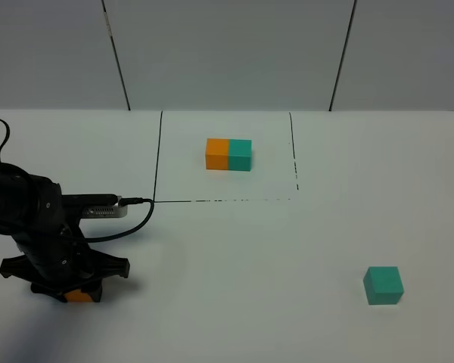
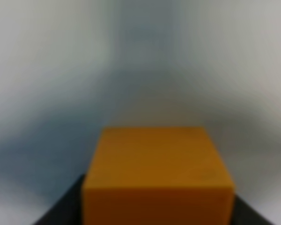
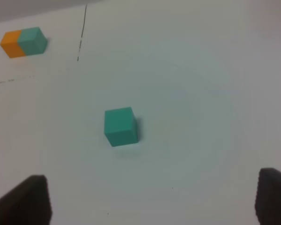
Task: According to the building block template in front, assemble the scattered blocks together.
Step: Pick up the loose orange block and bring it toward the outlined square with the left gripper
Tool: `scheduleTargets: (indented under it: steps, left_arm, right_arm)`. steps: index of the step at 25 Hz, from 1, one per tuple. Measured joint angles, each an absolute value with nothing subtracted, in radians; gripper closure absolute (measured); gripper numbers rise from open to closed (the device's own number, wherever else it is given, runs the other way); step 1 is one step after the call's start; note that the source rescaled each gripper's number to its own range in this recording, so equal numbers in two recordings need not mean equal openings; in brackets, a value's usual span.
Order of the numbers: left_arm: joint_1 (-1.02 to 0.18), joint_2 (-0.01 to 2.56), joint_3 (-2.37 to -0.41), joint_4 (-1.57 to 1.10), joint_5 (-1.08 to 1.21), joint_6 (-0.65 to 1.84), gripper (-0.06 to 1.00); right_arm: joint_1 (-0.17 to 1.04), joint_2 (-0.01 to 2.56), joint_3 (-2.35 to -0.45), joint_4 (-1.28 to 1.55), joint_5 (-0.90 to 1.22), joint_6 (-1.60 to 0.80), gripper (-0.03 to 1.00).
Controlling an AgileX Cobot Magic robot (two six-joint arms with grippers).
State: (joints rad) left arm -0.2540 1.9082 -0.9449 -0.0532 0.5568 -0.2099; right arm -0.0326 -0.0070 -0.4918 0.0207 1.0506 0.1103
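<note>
**A:** How far along is the job?

**B:** It is only starting. The left gripper [image 1: 74, 290] is pinching the small matte orange cube [image 2: 158, 173] at the near left of the white tabletop [image 1: 250, 249], with its jaws pressing on the cube's sides. I cannot tell whether the cube is leaving the surface.

**A:** And the small matte teal-green cube [image 1: 384, 285]?

**B:** It is lying alone at the near right, well apart from the orange one. The right gripper [image 3: 150, 197] is facing it with jaws spread wide, touching nothing.

**A:** And the pattern?

**B:** The orange-and-teal two-cube template bar [image 1: 228, 154] is sitting at the far middle inside the black-lined square, orange left, teal right.

**A:** So what is remaining?

**B:** Nearly everything, I am judging. Both cubes are waiting to be brought together, orange to the left of teal, with their faces touching.
</note>
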Motion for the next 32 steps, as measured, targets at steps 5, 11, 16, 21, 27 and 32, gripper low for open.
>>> scheduleTargets:
  steps: [5,11,16,21,27,32]
  left_arm:
    - [-0.254,1.908,-0.945,-0.054,0.558,-0.210,0.94]
    - [-0.254,1.905,-1.009,-0.071,0.701,-0.016,0.94]
    - [-0.293,1.863,-1.133,-0.072,0.904,0.327,0.94]
    - [-0.396,1.859,-1.217,-0.046,0.944,0.629,0.94]
    - [-0.505,1.942,-1.394,0.012,0.933,0.794,0.94]
    - [-0.543,2.084,-1.578,0.028,1.022,0.858,0.94]
  right_arm:
    - [-0.033,-0.007,-0.492,0.021,1.051,0.110,0.22]
    - [-0.033,-0.007,-0.492,0.021,1.051,0.110,0.22]
    - [-0.033,-0.007,-0.492,0.021,1.051,0.110,0.22]
    - [-0.033,-0.007,-0.492,0.021,1.051,0.110,0.22]
    - [-0.033,-0.007,-0.492,0.021,1.051,0.110,0.22]
    - [-0.033,-0.007,-0.492,0.021,1.051,0.110,0.22]
